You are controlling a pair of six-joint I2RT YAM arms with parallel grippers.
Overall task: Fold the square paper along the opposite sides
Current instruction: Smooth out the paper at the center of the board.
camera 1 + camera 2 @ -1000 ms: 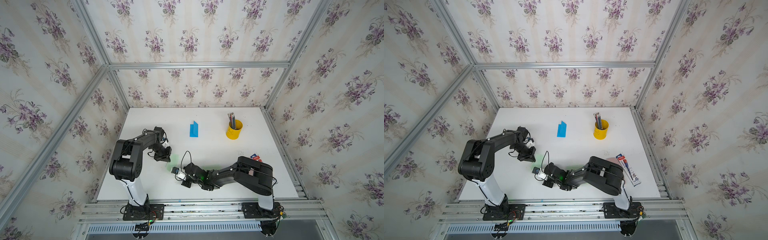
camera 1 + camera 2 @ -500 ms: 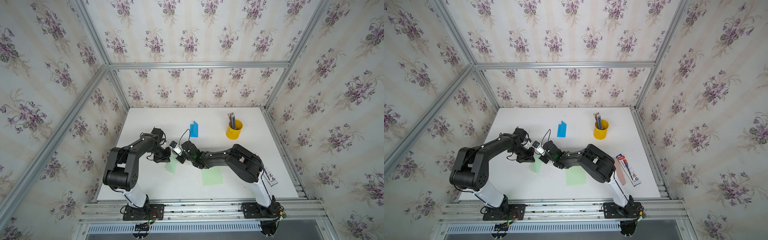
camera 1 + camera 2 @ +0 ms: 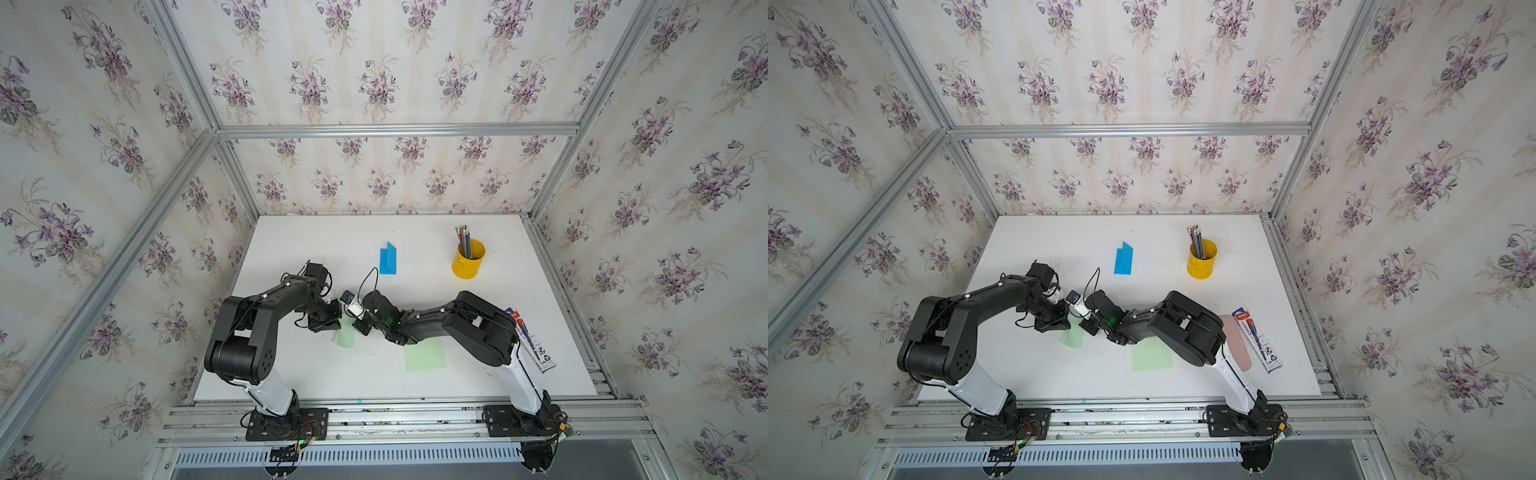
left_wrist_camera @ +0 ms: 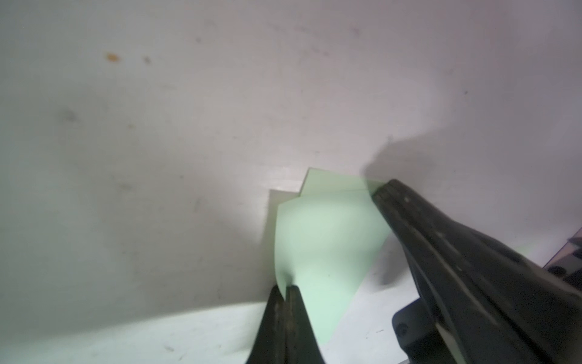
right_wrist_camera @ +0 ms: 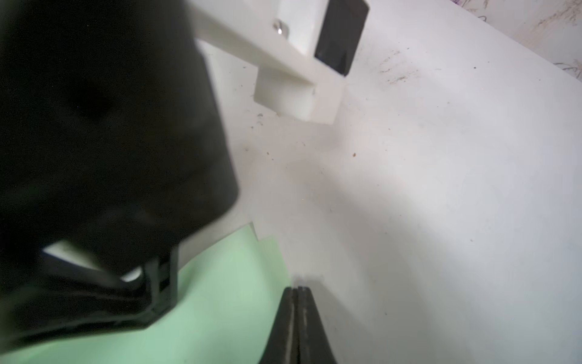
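Observation:
The square paper is pale green and lies doubled over into a narrow strip left of the table's middle. In the left wrist view its upper layer curls up from the table, the layers' corners not matching. My left gripper is shut on one edge of that layer. My right gripper is shut too, with its tip at the paper's opposite edge. Its fingers reach the far corner. I cannot tell whether they pinch the paper.
A second green sheet lies flat just in front of the right forearm. A folded blue paper and a yellow cup of pencils stand farther back. A pencil box and a pink sheet lie at the right edge.
The right arm has swung from the table's front toward the left gripper, uncovering the flat green sheet. Both grippers now meet at the folded paper. Over the last half second little moved.

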